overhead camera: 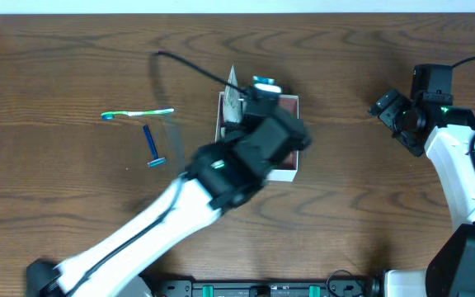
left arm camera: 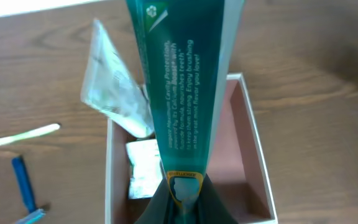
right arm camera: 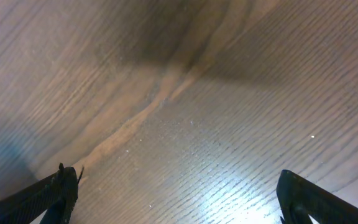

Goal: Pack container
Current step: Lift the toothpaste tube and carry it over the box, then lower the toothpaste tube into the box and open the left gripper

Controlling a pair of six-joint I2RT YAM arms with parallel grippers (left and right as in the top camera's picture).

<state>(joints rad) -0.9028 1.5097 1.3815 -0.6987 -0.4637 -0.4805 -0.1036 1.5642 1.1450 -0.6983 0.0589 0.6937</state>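
At the bottom edge of the left wrist view, the left hand (left arm camera: 182,202) is clenched on the flat crimped end of a teal toothpaste tube (left arm camera: 182,93), its dark fingers pinching just below a small yellow-rimmed emblem. The tube widens as it runs away from the hand, white print along its face, and it passes over the container (left arm camera: 257,144) directly beneath; whether it touches the box anywhere I cannot tell. The container is a square, shallow box with thin, low white walls and a dull pinkish-brown floor, and it is open on top. It sits near the middle of the wooden counter (left arm camera: 316,124). In the overhead view the left arm covers much of it, leaving the right and near walls showing. Inside, against the left wall, lies a crumpled white sachet (left arm camera: 143,169). A white squeeze tube leans tilted at the far left corner, its lower end down inside the box and its upper end sticking out past the wall. Off to the left on the counter, well apart from the box, lie a pale green toothbrush (left arm camera: 23,135) and, just nearer, a blue razor (left arm camera: 23,185). Far to the right, the right hand (right arm camera: 176,186) is released, its two dark fingers (right arm camera: 51,194) spread wide above bare wood, grasping nothing.
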